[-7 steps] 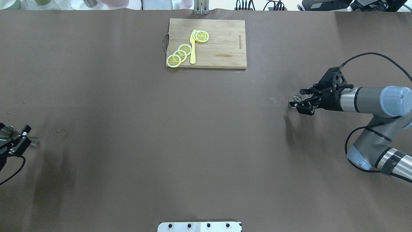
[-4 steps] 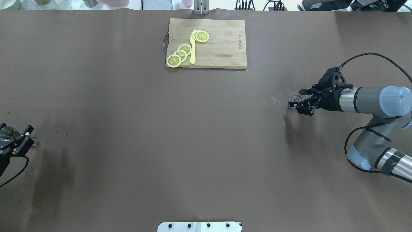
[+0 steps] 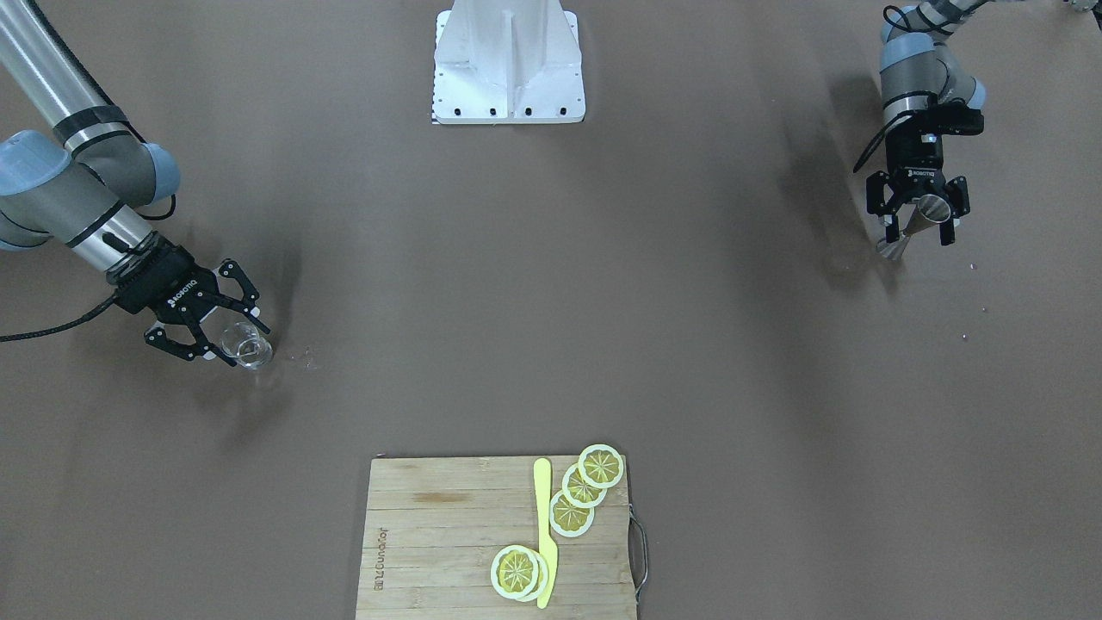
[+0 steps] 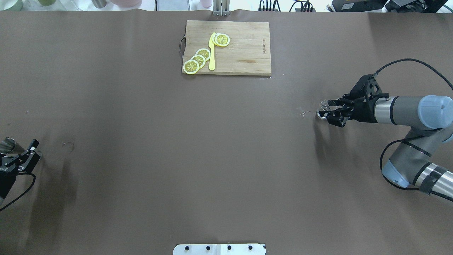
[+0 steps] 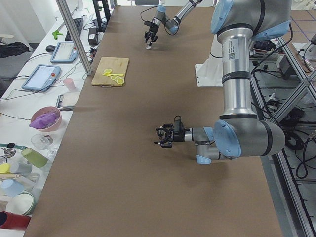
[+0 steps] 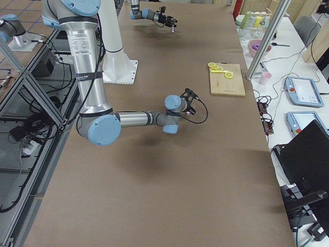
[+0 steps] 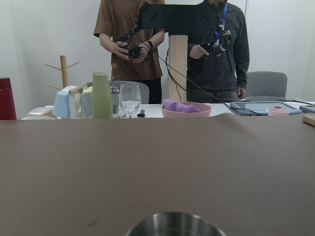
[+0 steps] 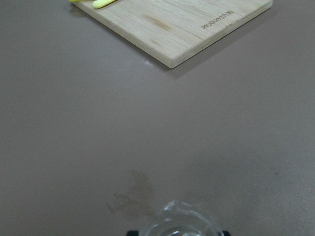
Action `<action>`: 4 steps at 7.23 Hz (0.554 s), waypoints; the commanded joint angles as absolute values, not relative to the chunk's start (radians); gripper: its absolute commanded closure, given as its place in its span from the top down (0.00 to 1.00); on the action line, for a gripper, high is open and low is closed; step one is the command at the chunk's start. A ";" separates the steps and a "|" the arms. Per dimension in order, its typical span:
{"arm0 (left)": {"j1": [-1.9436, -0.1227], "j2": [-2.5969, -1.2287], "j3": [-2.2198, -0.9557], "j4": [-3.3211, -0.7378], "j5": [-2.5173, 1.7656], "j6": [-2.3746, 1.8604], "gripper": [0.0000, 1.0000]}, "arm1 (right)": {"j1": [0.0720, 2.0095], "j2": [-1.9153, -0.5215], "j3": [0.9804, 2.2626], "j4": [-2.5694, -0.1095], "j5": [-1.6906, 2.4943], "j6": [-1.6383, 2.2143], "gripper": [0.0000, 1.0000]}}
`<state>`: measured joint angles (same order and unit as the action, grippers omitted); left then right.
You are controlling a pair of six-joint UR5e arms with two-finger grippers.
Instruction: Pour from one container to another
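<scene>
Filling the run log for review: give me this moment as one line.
phase: pre-pour | left gripper: closing on jigger, upright | right gripper: shut on glass cup | containers: far apart

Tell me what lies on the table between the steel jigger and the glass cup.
Only bare brown table, faintly scuffed, lies between the jigger and the cup, as the overhead view shows; the cutting board sits beyond that line.

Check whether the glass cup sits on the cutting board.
No, the glass cup is within the right gripper, far from the cutting board.
</scene>
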<state>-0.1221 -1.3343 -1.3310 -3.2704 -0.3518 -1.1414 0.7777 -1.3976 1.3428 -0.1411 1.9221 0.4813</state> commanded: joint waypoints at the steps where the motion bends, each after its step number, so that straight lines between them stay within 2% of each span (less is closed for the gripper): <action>1: -0.103 -1.344 -1.302 -3.270 -0.309 -1.167 0.90 | 0.778 -1.394 1.342 -0.141 1.922 0.477 0.16; 2: -0.094 -1.345 -1.298 -3.270 -0.302 -1.176 0.89 | 0.778 -1.393 1.344 -0.141 1.922 0.477 0.00; 4: -0.087 -1.351 -1.285 -3.270 -0.302 -1.181 0.85 | 0.782 -1.390 1.347 -0.143 1.925 0.479 0.00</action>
<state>-0.0923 -1.3485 -1.2912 -3.2705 -0.3040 -1.1781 0.7792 -1.3924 1.3450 -0.1414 1.9235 0.4781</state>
